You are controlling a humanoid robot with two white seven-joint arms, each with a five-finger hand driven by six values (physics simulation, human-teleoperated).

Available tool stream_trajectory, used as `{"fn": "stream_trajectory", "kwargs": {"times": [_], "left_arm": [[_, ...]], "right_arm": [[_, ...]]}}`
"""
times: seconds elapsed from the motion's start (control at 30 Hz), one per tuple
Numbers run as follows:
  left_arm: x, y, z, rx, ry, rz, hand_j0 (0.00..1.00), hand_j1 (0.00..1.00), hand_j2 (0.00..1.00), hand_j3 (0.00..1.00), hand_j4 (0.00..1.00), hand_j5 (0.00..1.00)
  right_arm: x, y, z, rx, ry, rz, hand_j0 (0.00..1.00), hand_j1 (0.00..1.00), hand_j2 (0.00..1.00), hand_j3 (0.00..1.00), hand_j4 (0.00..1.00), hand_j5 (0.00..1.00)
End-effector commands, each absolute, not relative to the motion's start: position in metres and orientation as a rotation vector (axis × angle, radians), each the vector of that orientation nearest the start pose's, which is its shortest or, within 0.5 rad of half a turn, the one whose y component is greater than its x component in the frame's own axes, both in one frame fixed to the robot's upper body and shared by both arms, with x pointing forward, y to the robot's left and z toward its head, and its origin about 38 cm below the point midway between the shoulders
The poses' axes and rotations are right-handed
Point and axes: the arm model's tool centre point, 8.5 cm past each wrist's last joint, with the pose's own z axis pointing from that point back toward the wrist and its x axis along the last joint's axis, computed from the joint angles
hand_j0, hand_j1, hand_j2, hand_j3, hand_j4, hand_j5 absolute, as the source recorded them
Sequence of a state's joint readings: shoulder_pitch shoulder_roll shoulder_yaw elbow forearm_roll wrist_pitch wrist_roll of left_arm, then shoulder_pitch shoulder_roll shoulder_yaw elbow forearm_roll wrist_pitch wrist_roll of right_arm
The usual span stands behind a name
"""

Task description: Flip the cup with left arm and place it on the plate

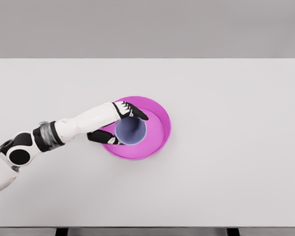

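While the left arm (64,129) reaches in from the lower left edge across the white table (226,162), its left hand (117,124) sits over the left part of the magenta plate (160,129), with its black fingers curved around the cup (130,131). One group of fingers (135,112) lies along the cup's upper side, and the thumb or remaining fingers (104,138) press against its lower left side, so the hand appears to be gripping the cup from two sides. The cup is pale lavender-blue and stands inside the plate, left of the plate's centre, with its round opening facing up toward the camera so its inside is visible. Its base seems to rest on the plate's floor, though actual contact cannot be judged from this overhead view. The plate lies a little left of the table's middle. Grey background runs beyond the far table edge.
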State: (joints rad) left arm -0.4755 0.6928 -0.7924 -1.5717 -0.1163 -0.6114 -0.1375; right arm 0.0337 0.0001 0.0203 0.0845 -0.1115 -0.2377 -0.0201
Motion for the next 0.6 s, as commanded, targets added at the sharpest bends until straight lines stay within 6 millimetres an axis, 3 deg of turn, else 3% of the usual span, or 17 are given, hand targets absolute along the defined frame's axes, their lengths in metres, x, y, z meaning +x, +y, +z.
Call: {"fn": "stream_trajectory", "kwargs": {"times": [0.0,0.57], "left_arm": [[0.370,0.196,0.152,-0.166,-1.916,-1.596,0.79,0.79,0.79,0.79,0.79,0.79],[0.387,0.192,0.149,-0.153,-1.861,-1.671,0.78,0.78,0.78,0.78,0.78,0.78]], "right_arm": [[-0.027,-0.276,-0.257,-0.125,-0.123,-0.086,1.00,1.00,1.00,1.00,1.00,1.00],[-0.027,-0.276,-0.257,-0.125,-0.123,-0.086,1.00,1.00,1.00,1.00,1.00,1.00]]}}
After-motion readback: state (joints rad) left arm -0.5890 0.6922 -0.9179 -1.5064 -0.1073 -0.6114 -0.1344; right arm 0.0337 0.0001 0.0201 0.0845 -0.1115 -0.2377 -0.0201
